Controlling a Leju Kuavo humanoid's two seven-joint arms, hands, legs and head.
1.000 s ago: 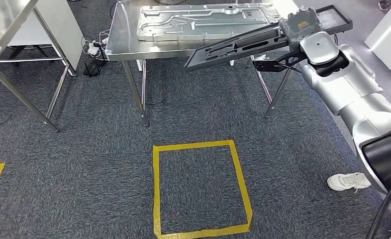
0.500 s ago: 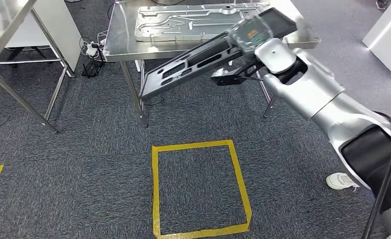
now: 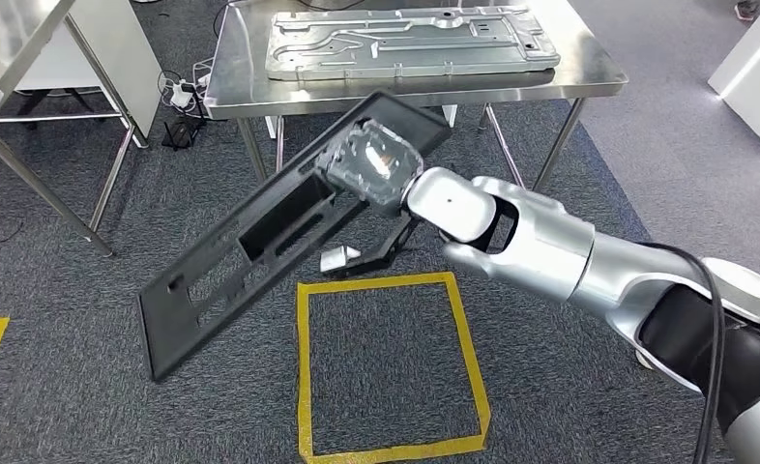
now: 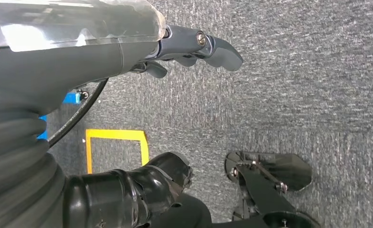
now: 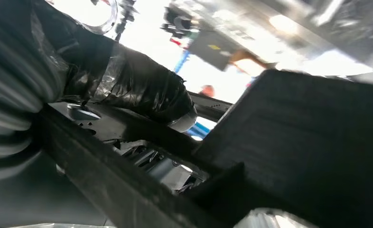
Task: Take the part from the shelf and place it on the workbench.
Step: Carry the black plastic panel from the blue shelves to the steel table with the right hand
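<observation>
We see the left robot hand (image 4: pixel 194 47) over carpet, fingers loosely apart, holding nothing. The black part (image 3: pixel 260 242), earlier level beside the worktop (image 3: pixel 589 72), now tilts steeply below its front edge, gripped by the right robot hand (image 3: pixel 371 166).

A long flat black plastic panel with cut-out slots (image 3: pixel 260 246) is matt black all over. The right hand (image 3: pixel 371 166) gripping it wears a clear glossy cover over dark grey, on a silver arm. At twelve o'clock a shiny silver steel workbench (image 3: pixel 589 72) bears a pale grey embossed metal plate (image 3: pixel 405 39). The dark grey speckled carpet (image 3: pixel 570 338) carries a bright yellow tape rectangle (image 3: pixel 304 367) at six o'clock. The left hand (image 4: pixel 194 47) is dark grey.
</observation>
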